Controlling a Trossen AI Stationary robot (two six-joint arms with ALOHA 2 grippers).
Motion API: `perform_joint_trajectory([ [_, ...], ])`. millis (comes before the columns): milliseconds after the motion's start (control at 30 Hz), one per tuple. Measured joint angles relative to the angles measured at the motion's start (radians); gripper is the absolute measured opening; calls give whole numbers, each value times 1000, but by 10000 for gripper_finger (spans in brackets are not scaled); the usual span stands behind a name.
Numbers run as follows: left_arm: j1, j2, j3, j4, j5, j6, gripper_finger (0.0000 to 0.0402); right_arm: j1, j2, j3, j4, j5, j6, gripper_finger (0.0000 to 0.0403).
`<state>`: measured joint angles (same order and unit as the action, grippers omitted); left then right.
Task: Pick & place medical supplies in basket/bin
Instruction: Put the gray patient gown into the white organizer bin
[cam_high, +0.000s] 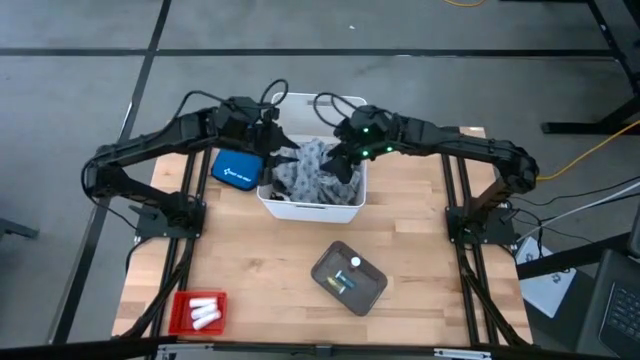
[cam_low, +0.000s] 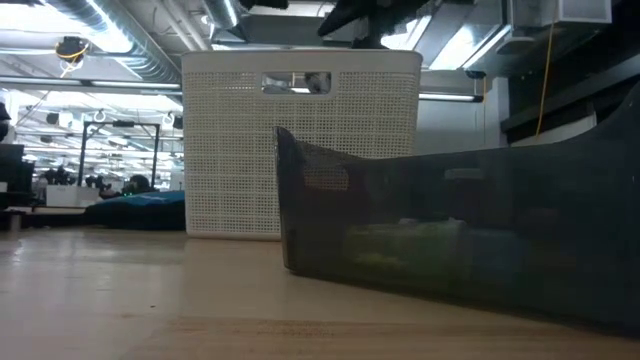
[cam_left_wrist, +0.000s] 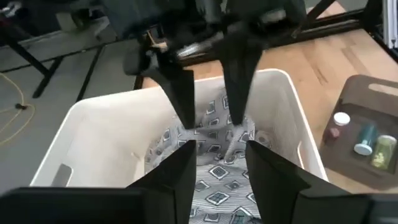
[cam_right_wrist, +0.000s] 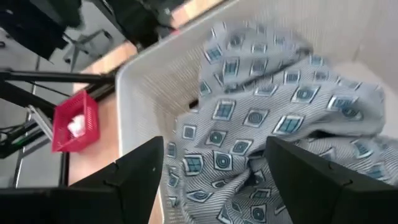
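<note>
the left hand hangs over the left side of the white bin, near the top middle of the high view. its two fingers are only a little apart, and nothing is between them. the right hand hangs over the right side of the same bin. its two fingers are wide apart, and they hold nothing.

there is one bin on the wooden table. inside it lies one grey-and-white cloth with little square shapes on it. in the right wrist view the cloth is bunched up and fills much of the bin. in the left wrist view the cloth lies just under both hands.

one blue pouch lies flat on the table, just beside the bin on its left.

one small red tray sits at the lower left of the high view. three white rolls lie in it side by side.

one dark tray sits lower middle in the high view, well apart from the bin. a few small things lie in it. the left wrist view shows three: one with a white top, one blue-green, and one yellow-green.

in the low view the bin stands tall behind the dark tray.
</note>
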<state>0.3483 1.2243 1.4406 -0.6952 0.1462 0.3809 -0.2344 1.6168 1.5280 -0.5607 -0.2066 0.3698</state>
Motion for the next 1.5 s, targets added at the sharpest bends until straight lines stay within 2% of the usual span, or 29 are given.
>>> perform_joint_trajectory([
  [133,0,2,-41,20,21,-14,130,9,44,0,-4,-7,9,283],
  [400,-16,19,-157,60,49,-12,125,50,53,0,11,-100,5,283],
  [567,20,53,-238,121,46,-17,123,44,132,0,-11,-109,35,278],
  [700,69,115,-260,148,14,-29,123,0,194,0,-62,-79,82,263],
  [800,94,180,-261,148,10,-30,121,-34,235,0,-100,-100,102,249],
  [1100,133,343,-261,184,-46,-11,120,-60,270,0,-158,-48,95,234],
  [1267,134,327,-259,196,-81,-7,120,-53,267,0,-151,-56,77,238],
  [1500,112,177,-225,191,-50,-11,120,-22,198,30,-130,-62,64,247],
])
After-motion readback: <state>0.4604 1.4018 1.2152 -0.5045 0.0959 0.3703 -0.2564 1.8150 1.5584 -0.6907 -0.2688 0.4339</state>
